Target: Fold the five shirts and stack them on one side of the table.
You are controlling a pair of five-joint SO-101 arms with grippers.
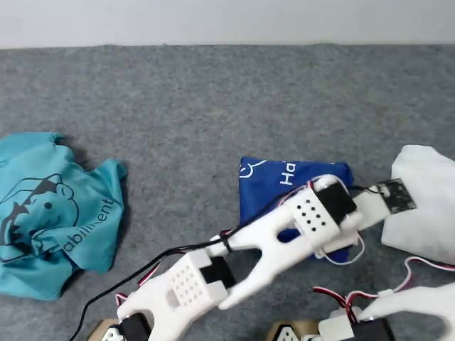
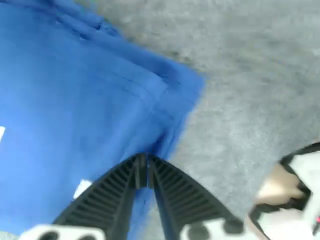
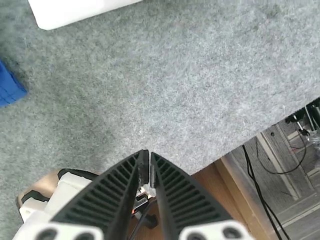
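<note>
You've room along the far counter (image 1: 213, 99) and a wide lane between teal shirt (image 1: 50, 213) and blue shirt (image 1: 274, 185). Right of it, white shirt (image 1: 426, 206) crowds close; left arm (image 1: 277, 231) overhangs the blue.

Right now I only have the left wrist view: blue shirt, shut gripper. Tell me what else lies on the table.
Observer: A teal shirt lies crumpled at the left of the grey mat.
Operator: Now the other side.
Observer: A white shirt lies flat, right of the blue shirt.
Operator: Now the other arm.
Observer: The right gripper is shut, over bare mat near its edge.
</note>
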